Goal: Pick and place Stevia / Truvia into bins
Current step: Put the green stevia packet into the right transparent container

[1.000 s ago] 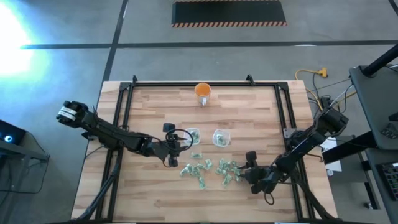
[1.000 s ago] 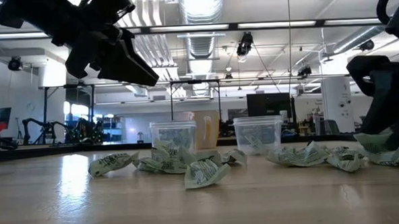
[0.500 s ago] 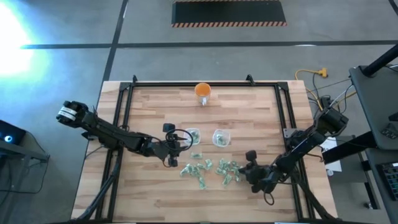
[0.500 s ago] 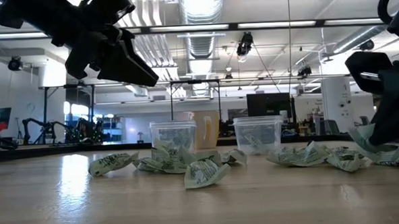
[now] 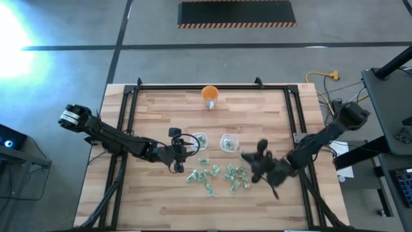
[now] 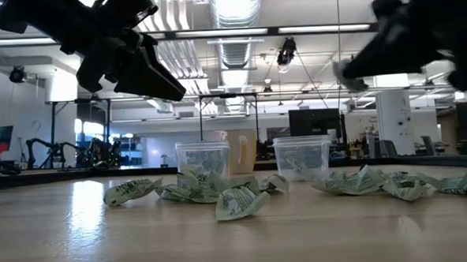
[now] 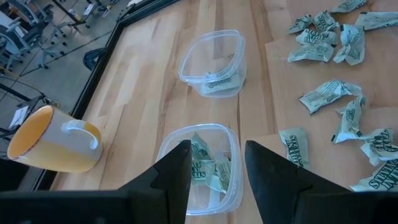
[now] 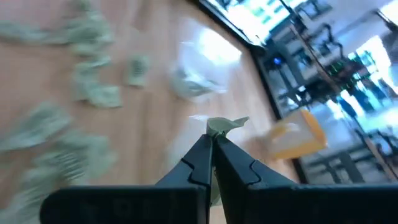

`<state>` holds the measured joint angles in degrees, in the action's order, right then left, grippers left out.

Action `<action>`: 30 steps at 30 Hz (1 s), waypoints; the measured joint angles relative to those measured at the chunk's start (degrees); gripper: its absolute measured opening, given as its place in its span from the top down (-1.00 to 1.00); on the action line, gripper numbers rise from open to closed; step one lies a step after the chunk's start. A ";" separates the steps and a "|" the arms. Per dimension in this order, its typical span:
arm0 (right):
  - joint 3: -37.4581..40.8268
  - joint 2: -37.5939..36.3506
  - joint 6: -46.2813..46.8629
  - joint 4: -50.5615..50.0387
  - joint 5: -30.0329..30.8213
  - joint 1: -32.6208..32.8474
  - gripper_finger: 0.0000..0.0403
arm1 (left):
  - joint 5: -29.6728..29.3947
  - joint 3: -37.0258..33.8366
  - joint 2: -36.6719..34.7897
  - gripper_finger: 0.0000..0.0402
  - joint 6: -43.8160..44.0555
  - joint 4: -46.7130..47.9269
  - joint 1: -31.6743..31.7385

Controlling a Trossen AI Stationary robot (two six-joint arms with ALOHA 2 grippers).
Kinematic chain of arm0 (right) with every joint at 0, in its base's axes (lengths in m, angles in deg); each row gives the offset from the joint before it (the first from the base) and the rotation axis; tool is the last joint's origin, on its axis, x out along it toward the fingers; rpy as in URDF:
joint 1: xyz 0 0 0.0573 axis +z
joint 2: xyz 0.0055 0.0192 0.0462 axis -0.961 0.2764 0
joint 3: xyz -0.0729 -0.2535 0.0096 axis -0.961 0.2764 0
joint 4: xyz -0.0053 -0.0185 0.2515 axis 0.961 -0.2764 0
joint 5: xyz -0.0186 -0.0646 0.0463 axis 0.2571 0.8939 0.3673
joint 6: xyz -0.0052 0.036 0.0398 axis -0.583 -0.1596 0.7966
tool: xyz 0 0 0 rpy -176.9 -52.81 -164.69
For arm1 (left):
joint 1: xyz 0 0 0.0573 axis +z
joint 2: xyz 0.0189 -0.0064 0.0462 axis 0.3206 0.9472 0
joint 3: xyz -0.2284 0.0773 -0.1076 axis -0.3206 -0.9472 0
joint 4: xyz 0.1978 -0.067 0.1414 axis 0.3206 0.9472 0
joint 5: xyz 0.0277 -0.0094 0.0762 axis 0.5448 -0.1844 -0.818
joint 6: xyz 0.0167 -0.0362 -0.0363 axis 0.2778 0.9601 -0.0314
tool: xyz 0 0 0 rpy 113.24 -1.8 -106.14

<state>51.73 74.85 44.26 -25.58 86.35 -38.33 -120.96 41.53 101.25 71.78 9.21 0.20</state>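
Fingers of the right gripper (image 8: 210, 140) are pinched tight on a single sachet (image 8: 219, 125), whose crumpled end sticks out past the tips; in the low view the same sachet (image 6: 349, 73) hangs in the air, lifted clear of the worktop (image 5: 161, 109) and above the level of the bins. From above, this gripper (image 5: 248, 156) sits just beside the right-hand bin (image 5: 228, 142), not yet over it, so the drop looks close but not done.

Fingers of the left gripper (image 7: 214, 163) stand apart with nothing between them, poised directly over the left-hand bin (image 7: 199, 163).

Progress appears to be early. The left-hand bin (image 5: 199, 140) holds a few sachets at its bottom, and the other bin (image 7: 212, 64) holds what seems to be just one. Most of the work is still ahead: a loose pile of sachets (image 5: 219, 176) lies scattered on the worktop in front of the two bins, spread from under the left bin across to near the right gripper, and the low view shows them (image 6: 220, 191) crumpled in a row before the bins. An orange cup (image 5: 210, 95) stands well apart at the far edge, empty of sachets as far as can be seen.
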 joint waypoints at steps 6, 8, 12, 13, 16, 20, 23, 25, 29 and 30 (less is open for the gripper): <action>0.26 -4.53 -3.64 3.08 -17.24 -16.68 0.96 | 0.00 -0.02 0.00 0.33 -0.01 0.09 0.00; 0.31 -4.73 -4.02 4.61 -23.97 -22.05 0.96 | 0.01 -0.14 0.00 0.33 -0.01 -0.01 -0.01; 0.35 -4.53 -3.81 5.39 -33.56 -29.58 0.96 | 0.01 -0.27 0.00 0.33 -0.01 0.05 -0.01; 0.35 -4.46 -3.54 5.27 -35.23 -30.63 0.96 | 0.00 -0.31 0.00 0.33 -0.01 0.07 -0.01; 0.37 -4.18 -2.70 5.44 -38.80 -32.10 0.96 | 0.00 -0.35 0.00 0.33 -0.01 0.08 -0.02; 0.44 -3.85 -2.71 5.58 -39.53 -32.03 0.96 | 0.00 -0.37 0.00 0.33 -0.01 0.07 0.00; 0.52 -3.77 -2.70 5.38 -39.50 -32.05 0.96 | 0.00 -0.37 0.02 0.33 -0.01 0.07 0.00; 0.62 -3.77 -2.44 5.55 -39.51 -32.03 0.96 | 0.00 -0.37 0.00 0.33 -0.01 0.06 0.00; 0.83 -3.77 -1.42 5.52 -41.65 -32.08 0.95 | 0.00 -0.38 0.00 0.33 -0.01 0.06 -0.02; 0.85 -3.77 -1.39 5.53 -42.42 -32.04 0.94 | 0.00 -0.37 0.00 0.33 -0.01 0.06 -0.02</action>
<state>52.58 71.08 42.87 -20.05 43.93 -70.37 -120.96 41.15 101.25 71.77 9.27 0.18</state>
